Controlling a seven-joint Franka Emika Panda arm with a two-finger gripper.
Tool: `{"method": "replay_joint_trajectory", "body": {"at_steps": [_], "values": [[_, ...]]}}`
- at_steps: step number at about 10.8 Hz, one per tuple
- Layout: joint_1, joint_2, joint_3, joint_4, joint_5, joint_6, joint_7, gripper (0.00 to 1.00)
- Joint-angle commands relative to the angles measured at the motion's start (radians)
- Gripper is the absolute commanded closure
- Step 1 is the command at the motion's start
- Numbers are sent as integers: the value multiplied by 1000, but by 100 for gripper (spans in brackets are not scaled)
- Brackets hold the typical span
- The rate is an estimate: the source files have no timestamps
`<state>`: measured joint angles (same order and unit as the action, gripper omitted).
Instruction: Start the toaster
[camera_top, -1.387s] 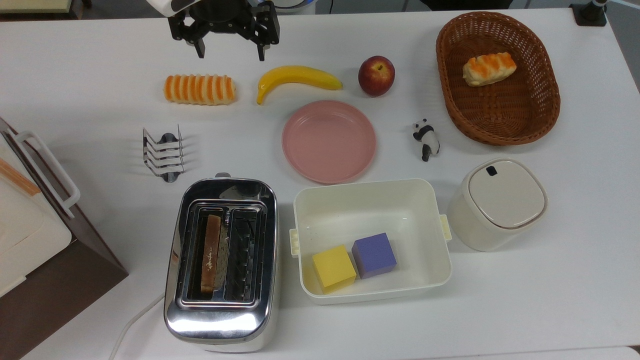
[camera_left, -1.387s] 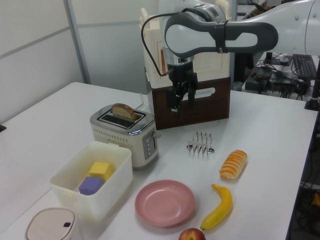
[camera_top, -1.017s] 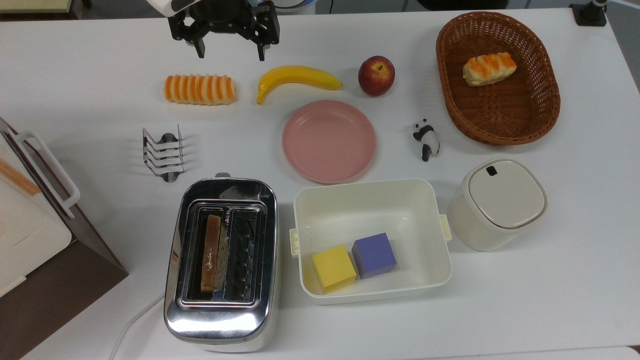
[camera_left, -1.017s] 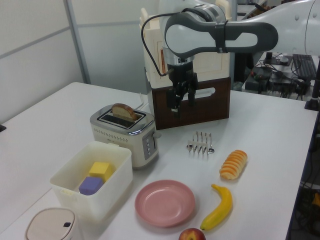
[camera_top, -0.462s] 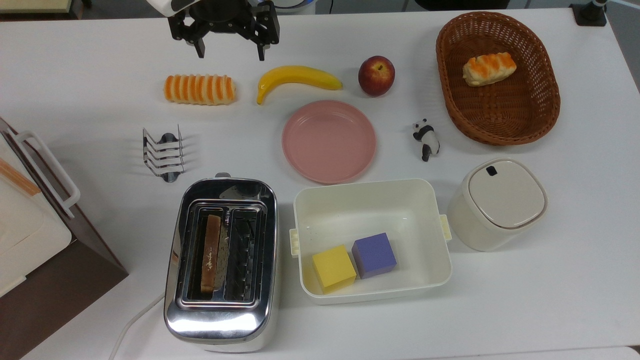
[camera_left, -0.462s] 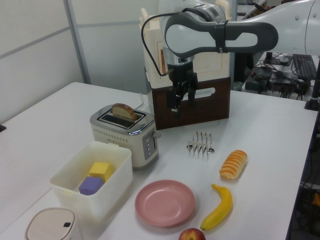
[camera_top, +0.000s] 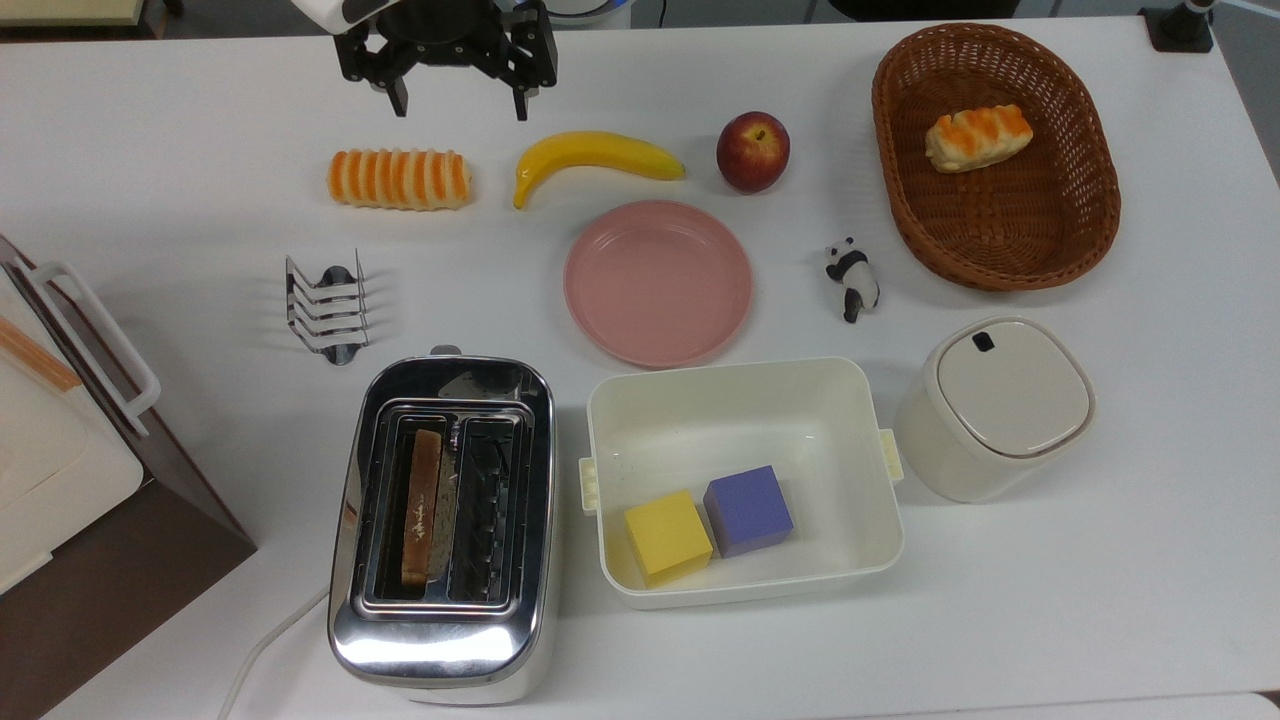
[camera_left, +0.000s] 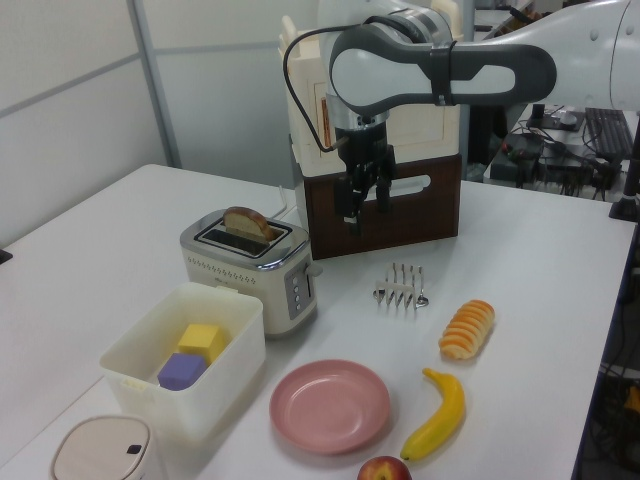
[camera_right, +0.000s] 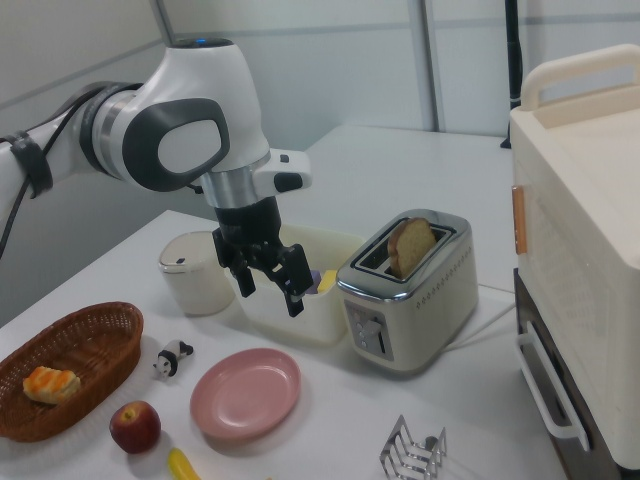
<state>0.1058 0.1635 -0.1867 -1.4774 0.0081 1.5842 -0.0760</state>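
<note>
The chrome toaster (camera_top: 445, 640) stands near the front edge of the table in the top view, with a slice of bread (camera_top: 422, 508) upright in its left slot. Its small lever knob (camera_top: 445, 351) sits at the end facing the toast rack. The same toaster (camera_left: 262, 272) (camera_right: 408, 300) has the slice sticking up out of it, and a white cord (camera_top: 265, 640) trails off it. My gripper (camera_top: 460, 103) (camera_left: 366, 210) (camera_right: 270, 293) hangs open and empty in the air, far from the toaster, over the table's far edge beyond a striped bread roll (camera_top: 400, 179).
A wire toast rack (camera_top: 325, 308) stands between gripper and toaster. Banana (camera_top: 590, 155), apple (camera_top: 752, 152), pink plate (camera_top: 657, 283), panda figure (camera_top: 852, 277) and wicker basket (camera_top: 1090, 220) lie to the top view's right. A white bin (camera_top: 870, 440) holds two cubes beside the toaster. A box appliance (camera_top: 60, 470) is at the left.
The gripper has not moved and stays open. Nothing on the table has moved.
</note>
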Motion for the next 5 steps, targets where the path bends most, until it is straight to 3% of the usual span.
{"method": "replay_joint_trajectory", "body": {"at_steps": [1, 5], "values": [[3, -18, -5, -21, -10, 68, -33, 0], [-1, 11, -7, -20, 29, 284, -16, 0]]}}
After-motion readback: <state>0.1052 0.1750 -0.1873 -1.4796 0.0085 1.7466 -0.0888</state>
